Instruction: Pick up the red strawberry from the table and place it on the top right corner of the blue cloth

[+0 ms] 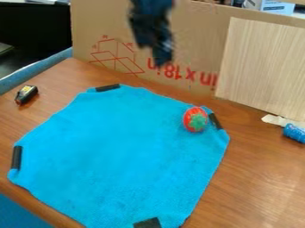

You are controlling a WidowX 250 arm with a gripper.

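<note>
Four strips (108,88) edge the cloth (122,147), presumably to hold it flat on the surface (253,178); the strawberry (194,118) rests on it beside the right strip, and the gripper (162,60) hangs before the cardboard (199,35), whether its jaws are spread or pressed together impossible to tell.

A round red-and-green object (195,119) is set at the far right on a flat blue cloth (119,151), which is flanked left by a small black-and-yellow block (26,95) and backed by upright brown cardboard (199,53).

Red print on cardboard
Upside down on the cardboard (199,42) stands "in x 18 in"; print on the white box (277,7) is too small to read.
</note>
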